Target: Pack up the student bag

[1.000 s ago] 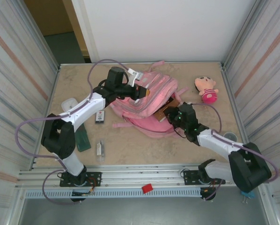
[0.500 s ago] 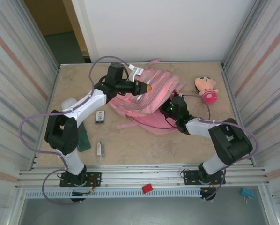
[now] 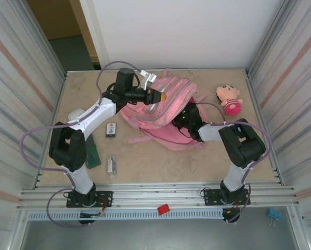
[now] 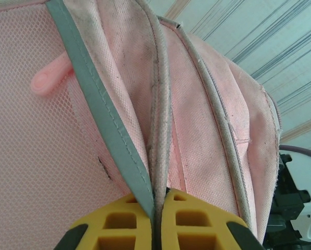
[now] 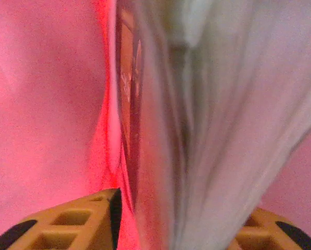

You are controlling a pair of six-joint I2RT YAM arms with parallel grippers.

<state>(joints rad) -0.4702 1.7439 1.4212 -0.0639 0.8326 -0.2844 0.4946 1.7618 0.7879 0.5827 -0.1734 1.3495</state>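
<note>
On the left, our left gripper is pinched shut on the grey-trimmed seam of the large pink fabric student bag, lifting that edge; the bag lies mid-table toward the far side, its mouth seemingly opening rightward; there our right gripper is nearer, inside it, fingers apart around a pale blurred thing; we cannot tell whether they grip it.

The student bag lies in the middle of the table, toward the back. The doll lies to its right. Left of the bag lies a small card, and a little packet lies in front of that.
</note>
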